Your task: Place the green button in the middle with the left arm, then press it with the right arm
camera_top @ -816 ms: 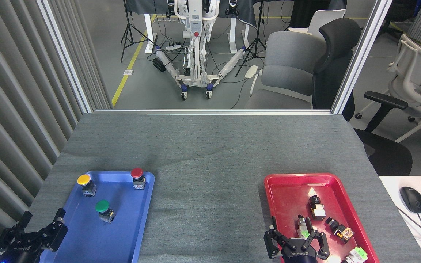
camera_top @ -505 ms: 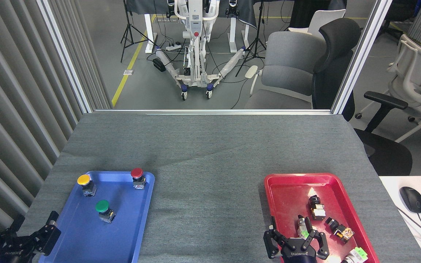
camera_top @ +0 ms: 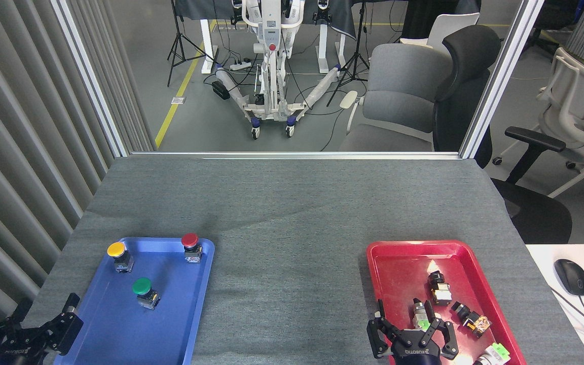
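Observation:
The green button (camera_top: 143,290) stands upright in the blue tray (camera_top: 170,324), between and nearer than the yellow-capped and red-capped buttons. My left gripper (camera_top: 43,317) sits at the bottom left corner, open with fingers spread, just outside the tray's left rim and well short of the green button. My right gripper (camera_top: 411,329) is at the bottom right, open, hovering over the near end of the red tray (camera_top: 388,263). The middle (camera_top: 287,274) of the dark-grey tabletop lies between the two trays with nothing on it.
A yellow button (camera_top: 118,254) and a red button (camera_top: 190,245) stand at the blue tray's far end. Several small switch parts (camera_top: 441,294) lie in the red tray. A white side desk with a mouse (camera_top: 572,277) is at the right.
My left gripper has shifted only slightly, staying at the same height by the blue tray's left rim. The right gripper has barely shifted. The buttons have not moved.

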